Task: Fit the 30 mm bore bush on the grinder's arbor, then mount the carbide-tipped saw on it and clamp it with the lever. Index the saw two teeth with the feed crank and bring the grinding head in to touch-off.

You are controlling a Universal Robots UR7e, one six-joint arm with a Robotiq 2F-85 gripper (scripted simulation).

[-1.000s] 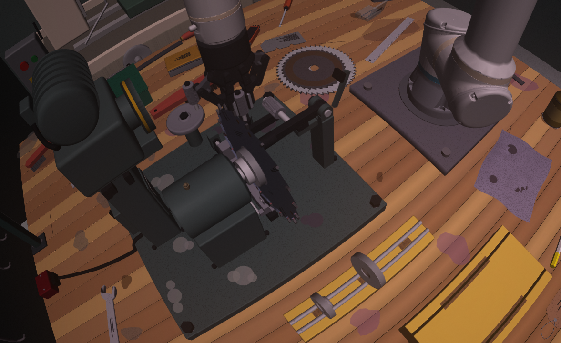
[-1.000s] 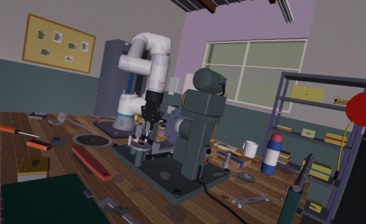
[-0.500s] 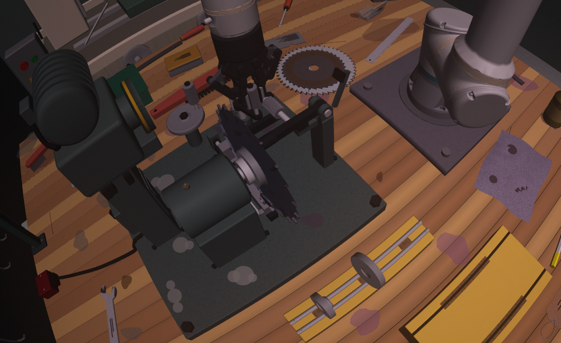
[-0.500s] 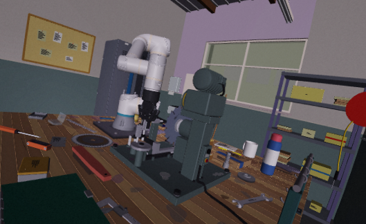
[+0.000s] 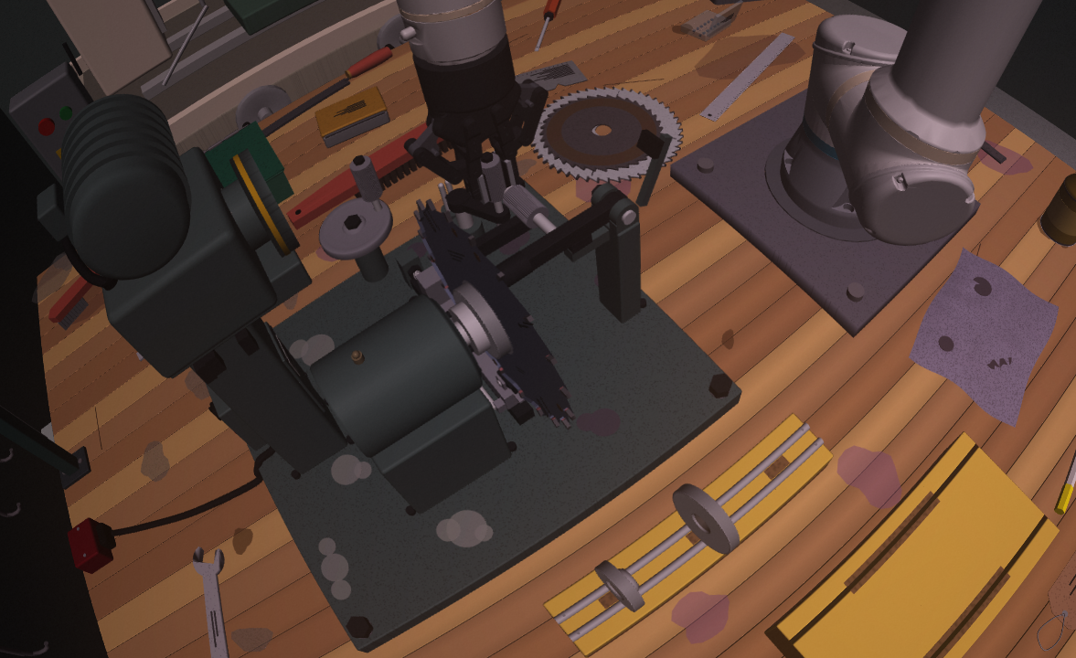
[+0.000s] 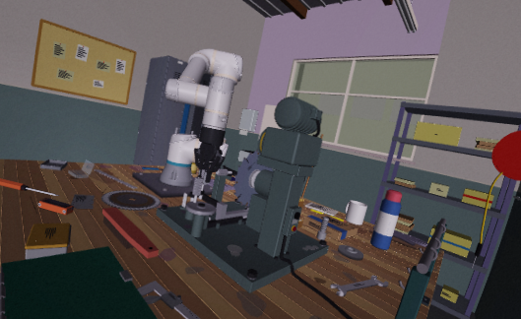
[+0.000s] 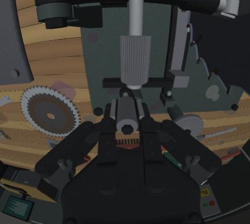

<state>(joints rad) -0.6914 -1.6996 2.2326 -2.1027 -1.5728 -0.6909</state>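
My gripper [image 5: 488,182] [image 7: 127,119] [image 6: 201,183] stands over the back of the grinder, beside the top of the mounted dark saw blade [image 5: 488,315]. A small knurled grey crank handle [image 7: 126,117] [image 5: 490,174] is gripped between its closed fingers. A larger knurled grip [image 7: 135,59] [image 5: 525,209] on a black arm lies just beyond it. The blade sits on the arbor against a silver flange [image 5: 476,322]. The grinding head [image 5: 157,237] with its yellow-rimmed wheel [image 5: 259,200] stands to the left, apart from the blade. A second toothed saw blade [image 5: 605,132] lies flat on the bench behind.
The black arm and its post [image 5: 619,254] cross right beside my gripper, and a round handwheel [image 5: 353,229] stands to its left. A yellow rack [image 5: 693,524] with two bushes lies near the front, and the arm's base plate [image 5: 812,205] sits at right.
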